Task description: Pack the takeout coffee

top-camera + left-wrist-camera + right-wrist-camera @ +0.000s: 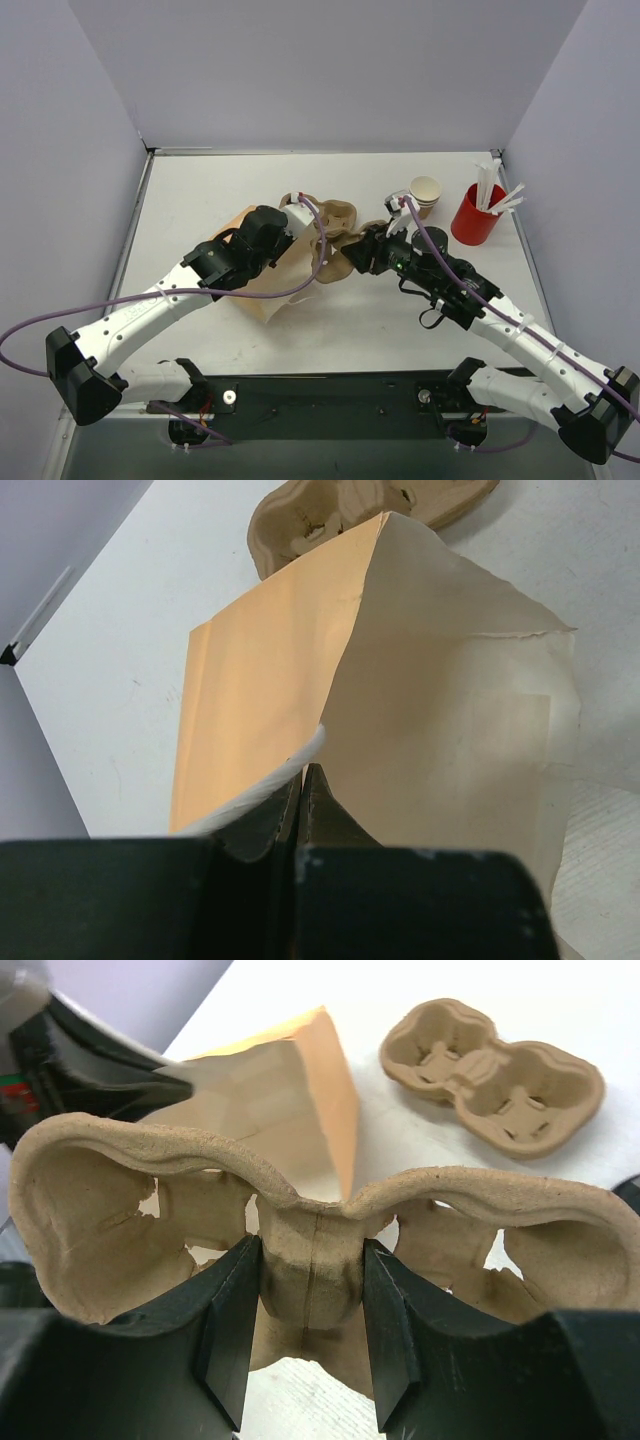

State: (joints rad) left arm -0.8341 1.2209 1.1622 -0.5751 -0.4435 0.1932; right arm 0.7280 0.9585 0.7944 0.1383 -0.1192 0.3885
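Note:
The takeout coffee, a stack of small tan kraft cups [425, 194], stands at the back right of the table, apart from both grippers and outside both wrist views. My left gripper [302, 218] is shut on the rim of a tan paper bag [268, 282] and holds its mouth open [303, 780]. My right gripper [362, 250] is shut on the middle web of a brown pulp cup carrier [310, 1250], held tilted just in front of the bag's mouth [290, 1100]. Both of the carrier's slots are empty.
A second pulp carrier [332, 214] lies on the table behind the bag and also shows in the right wrist view [495, 1075]. A red cup with white straws [475, 216] stands right of the kraft cups. Grey walls close the left, back and right sides.

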